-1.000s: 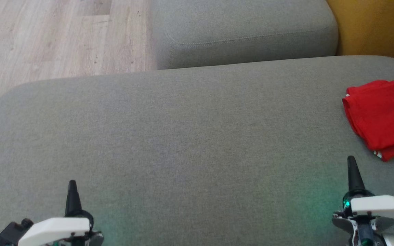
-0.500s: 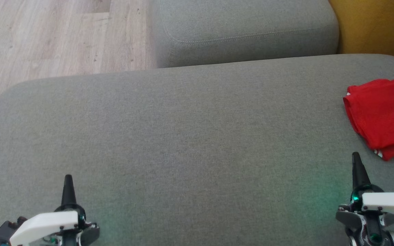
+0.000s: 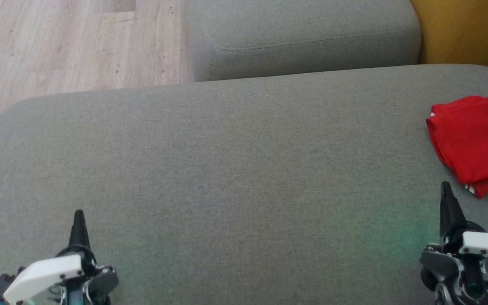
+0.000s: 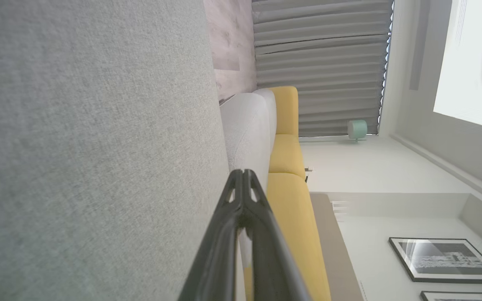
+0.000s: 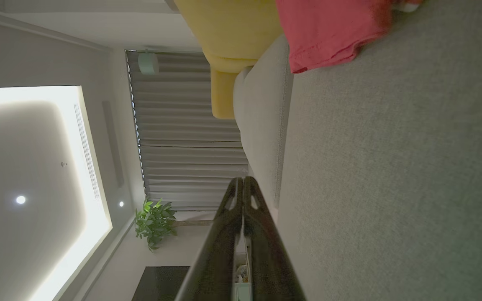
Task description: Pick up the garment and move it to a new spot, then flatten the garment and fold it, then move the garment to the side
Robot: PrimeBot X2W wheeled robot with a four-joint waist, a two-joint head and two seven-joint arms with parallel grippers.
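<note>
A folded red garment [image 3: 475, 142] lies at the right edge of the grey cushion [image 3: 235, 190], partly cut off by the head view's border; the right wrist view shows its corner [image 5: 324, 33] at the top. My right gripper [image 3: 446, 190] hovers low at the lower right, just below and left of the garment, fingers pressed together with nothing between them [image 5: 243, 184]. At the lower left, far from the garment, my left gripper [image 3: 78, 216] is shut and empty as well [image 4: 243, 175].
A second grey cushion [image 3: 303, 38] sits behind the first. Wooden floor [image 3: 70, 42] lies at the upper left and a yellow seat [image 3: 468, 34] at the upper right. The wide grey surface between my grippers is bare.
Both grippers have slid slightly outward and higher in the head view, the left one leftward and the right one rightward. The whole picture has shifted a little. The garment lies as before.
</note>
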